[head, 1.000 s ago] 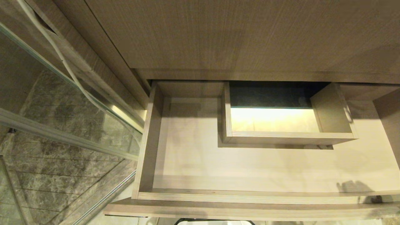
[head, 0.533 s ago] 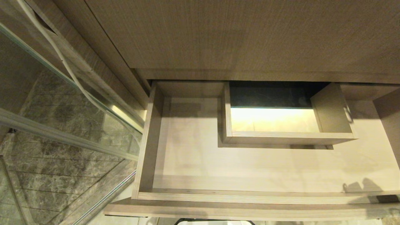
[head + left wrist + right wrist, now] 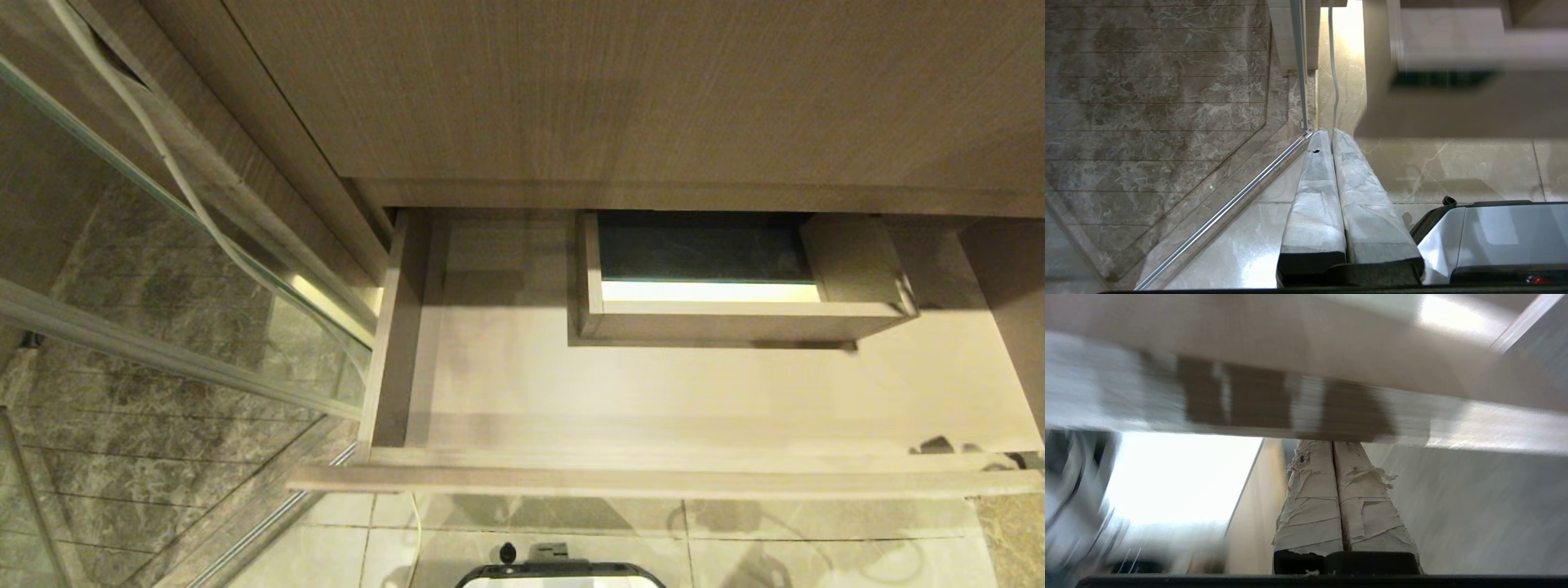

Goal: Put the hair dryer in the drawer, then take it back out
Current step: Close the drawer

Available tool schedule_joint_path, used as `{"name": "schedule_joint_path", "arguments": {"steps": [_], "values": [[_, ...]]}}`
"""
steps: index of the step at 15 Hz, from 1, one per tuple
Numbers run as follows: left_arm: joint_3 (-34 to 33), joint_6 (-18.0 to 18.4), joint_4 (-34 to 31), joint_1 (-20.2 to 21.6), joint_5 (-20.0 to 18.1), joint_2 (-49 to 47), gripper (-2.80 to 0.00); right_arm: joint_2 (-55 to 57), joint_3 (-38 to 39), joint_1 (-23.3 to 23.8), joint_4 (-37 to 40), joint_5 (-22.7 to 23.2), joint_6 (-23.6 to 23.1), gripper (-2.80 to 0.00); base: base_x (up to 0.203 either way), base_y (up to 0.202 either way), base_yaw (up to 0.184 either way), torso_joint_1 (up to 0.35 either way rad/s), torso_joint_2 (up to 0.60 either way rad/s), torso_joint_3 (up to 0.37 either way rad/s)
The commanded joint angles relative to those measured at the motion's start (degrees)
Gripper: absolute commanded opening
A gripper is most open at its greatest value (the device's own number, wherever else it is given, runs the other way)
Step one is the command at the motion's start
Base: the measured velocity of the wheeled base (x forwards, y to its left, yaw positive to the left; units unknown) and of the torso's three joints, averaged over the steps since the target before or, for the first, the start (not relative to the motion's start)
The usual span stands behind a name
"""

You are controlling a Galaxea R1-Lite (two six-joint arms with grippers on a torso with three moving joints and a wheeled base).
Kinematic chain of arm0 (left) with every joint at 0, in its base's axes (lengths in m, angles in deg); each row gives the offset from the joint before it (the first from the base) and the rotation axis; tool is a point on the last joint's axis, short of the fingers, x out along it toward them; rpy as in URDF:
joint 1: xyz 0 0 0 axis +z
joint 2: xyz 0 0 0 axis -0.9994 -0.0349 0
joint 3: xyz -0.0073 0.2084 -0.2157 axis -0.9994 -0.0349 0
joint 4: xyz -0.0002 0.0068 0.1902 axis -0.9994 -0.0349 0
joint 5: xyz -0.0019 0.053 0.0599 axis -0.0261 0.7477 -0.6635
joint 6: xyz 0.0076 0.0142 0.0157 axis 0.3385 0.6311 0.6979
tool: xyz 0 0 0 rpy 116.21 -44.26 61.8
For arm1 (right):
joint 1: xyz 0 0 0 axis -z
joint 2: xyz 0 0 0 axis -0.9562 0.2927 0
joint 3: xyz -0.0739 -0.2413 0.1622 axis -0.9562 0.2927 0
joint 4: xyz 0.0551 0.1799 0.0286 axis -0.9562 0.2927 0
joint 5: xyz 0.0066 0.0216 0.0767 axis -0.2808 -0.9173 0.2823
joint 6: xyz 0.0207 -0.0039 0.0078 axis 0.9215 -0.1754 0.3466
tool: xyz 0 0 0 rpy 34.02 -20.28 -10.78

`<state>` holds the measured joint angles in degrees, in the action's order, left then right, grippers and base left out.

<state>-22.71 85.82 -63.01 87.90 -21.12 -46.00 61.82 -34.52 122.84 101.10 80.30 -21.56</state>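
A: What's on the left?
B: One glass panel [image 3: 163, 269], marble tiles, a pale cord [image 3: 147, 131].
A: And the drawer [image 3: 653, 482]?
B: Wood-grain, one walled rectangular cut-out [image 3: 735, 318]; no hair dryer visible.
A: End effectors?
B: Left end effector [image 3: 1331, 134] clenched over the floor; right end effector [image 3: 1333, 447] clenched, tips at the drawer's front.

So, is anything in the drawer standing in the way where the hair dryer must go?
Nothing visible does. No object lies inside the drawer; only its own walled cut-out rises at the back. The hair dryer itself is in no view.
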Motion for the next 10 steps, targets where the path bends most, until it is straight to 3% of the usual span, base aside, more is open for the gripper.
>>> {"name": "schedule_joint_path", "arguments": {"steps": [1,3,5,7,10], "values": [[-0.1,0.0,0.0,0.0,0.0,0.0,-2.8,-0.9,-1.2,0.0,-5.7,7.4,-0.1,-2.8,0.0,0.0,0.0,0.0,0.0,0.0],[-0.1,0.0,0.0,0.0,0.0,0.0,-2.8,-1.5,-2.2,-0.2,-17.1,16.4,1.7,-2.8,0.0,0.0,0.0,0.0,0.0,0.0],[0.0,0.0,0.0,0.0,0.0,0.0,-2.8,-1.5,-3.4,-0.9,-29.1,20.6,5.8,-2.8,0.0,0.0,0.0,0.0,0.0,0.0],[0.0,0.0,0.0,0.0,0.0,0.0,-2.8,-1.0,-4.7,-1.5,-36.8,21.5,10.5,-2.8,0.0,0.0,0.0,0.0,0.0,0.0],[-0.1,0.0,0.0,0.0,0.0,0.0,-2.8,-2.0,-5.5,-1.5,-37.0,21.6,11.2,-2.8,0.0,0.0,0.0,0.0,0.0,0.0]]}}
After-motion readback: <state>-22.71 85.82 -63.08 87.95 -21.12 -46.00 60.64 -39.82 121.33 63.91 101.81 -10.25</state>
